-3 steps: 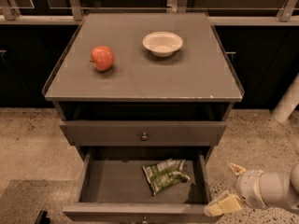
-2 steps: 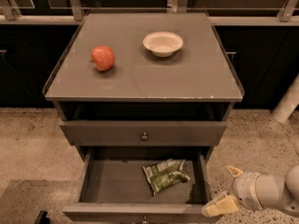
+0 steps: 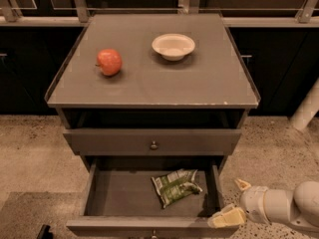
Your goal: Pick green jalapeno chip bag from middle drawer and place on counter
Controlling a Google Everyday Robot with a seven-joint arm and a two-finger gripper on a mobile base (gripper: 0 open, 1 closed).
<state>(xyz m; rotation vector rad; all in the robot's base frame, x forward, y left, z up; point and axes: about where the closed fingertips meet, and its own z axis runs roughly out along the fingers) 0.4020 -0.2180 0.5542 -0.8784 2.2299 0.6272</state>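
Note:
The green jalapeno chip bag (image 3: pixel 176 186) lies flat on the floor of the open middle drawer (image 3: pixel 122 195), right of centre. My gripper (image 3: pixel 234 201) is at the lower right, just outside the drawer's right front corner, below and right of the bag. Its two cream fingers stand apart and hold nothing. One fingertip (image 3: pixel 226 217) rests near the drawer's front wall; the other (image 3: pixel 242 184) points away over the floor. The counter (image 3: pixel 149 81) is the broad grey top above the drawers.
A red apple (image 3: pixel 109 61) sits on the counter's left side and a white bowl (image 3: pixel 173 46) at its back centre. A shut drawer with a round knob (image 3: pixel 154 145) is above the open one. A white pole (image 3: pixel 306 108) stands at the right. Speckled floor surrounds the cabinet.
My gripper has shifted slightly left and down toward the drawer's right front corner. The bag, apple and bowl have not moved.

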